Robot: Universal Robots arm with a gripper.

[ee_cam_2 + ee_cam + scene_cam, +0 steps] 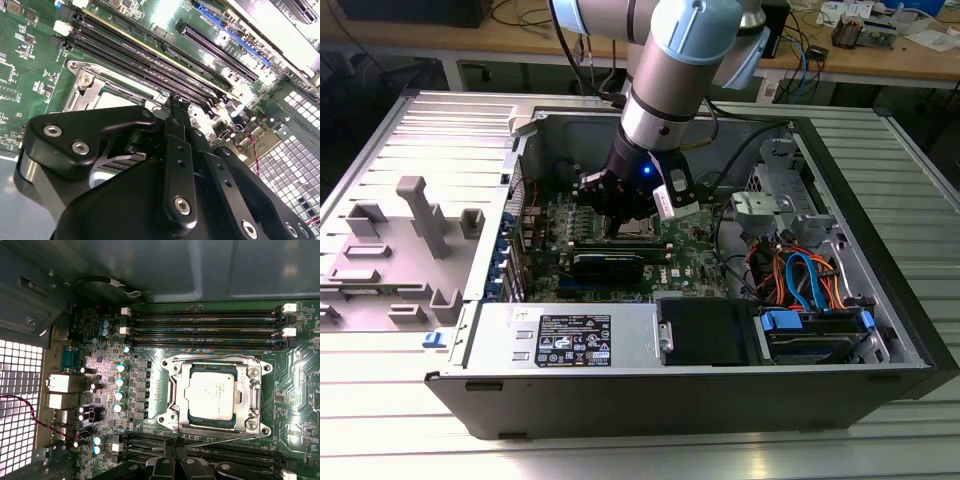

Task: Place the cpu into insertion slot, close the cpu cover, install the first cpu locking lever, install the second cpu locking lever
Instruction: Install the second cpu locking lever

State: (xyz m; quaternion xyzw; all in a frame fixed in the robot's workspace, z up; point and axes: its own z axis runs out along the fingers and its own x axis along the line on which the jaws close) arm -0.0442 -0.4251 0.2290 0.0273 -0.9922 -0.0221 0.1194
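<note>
— What's hidden at the socket?
— In the exterior view the arm's wrist covers the insertion slot [638,232]. In the second wrist view the gripper [172,102] body blocks most of the cpu cover [107,87].
— And the jaws?
— Cut off at six o'clock in the first wrist view; their stance can't be told.

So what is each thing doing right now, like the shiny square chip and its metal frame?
Silvery square cpu: seated in the insertion slot.
Dark-grey metal-frame cpu cover: lying flat around the chip.
Thin wire locking lever: sticking out slanted, not tucked down.
Black gripper: down at the socket's edge, by the lever.
</note>
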